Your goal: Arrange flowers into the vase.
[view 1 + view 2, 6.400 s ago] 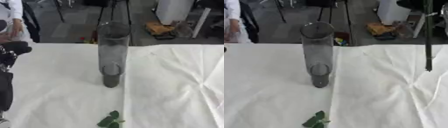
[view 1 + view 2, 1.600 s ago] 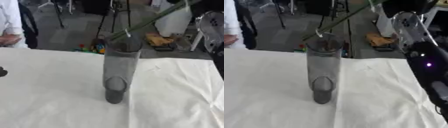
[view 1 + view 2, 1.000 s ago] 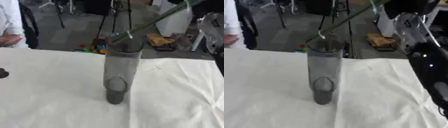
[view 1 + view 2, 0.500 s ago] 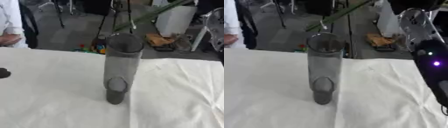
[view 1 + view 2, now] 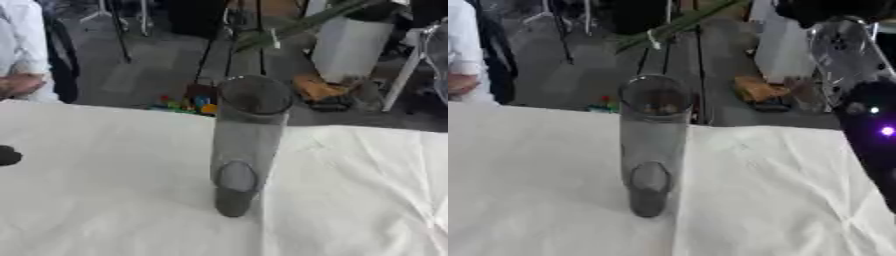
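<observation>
A tall grey vase [image 5: 247, 145] is seen standing upright on the white-clothed surface [image 5: 105, 200], its round mouth open. A green flower stem [image 5: 677, 26] is held slantwise above and behind that mouth, its lower tip, with a small pale tag, down and to the left of the right hand [image 5: 833, 9] and not yet inside the rim. The stem runs up towards the right hand, of which only a dark mass is shown at the top edge of the right eye view; whether it is clenched on the stem cannot be told. The right arm [image 5: 866, 110] is seen coming down the near right side, black with a purple light on it. The left hand is shown only as a dark tip at the left edge of the left eye view.

The stem is judged to be light, long and somewhat springy, so its free tip is likely to sway; it is best taken well up its length, with the lower part left free to enter the mouth. The vase is judged to be tall and narrow-footed, easily tipped if its rim is knocked sideways. The tip needs to be brought over the mouth and lowered steeply.
</observation>
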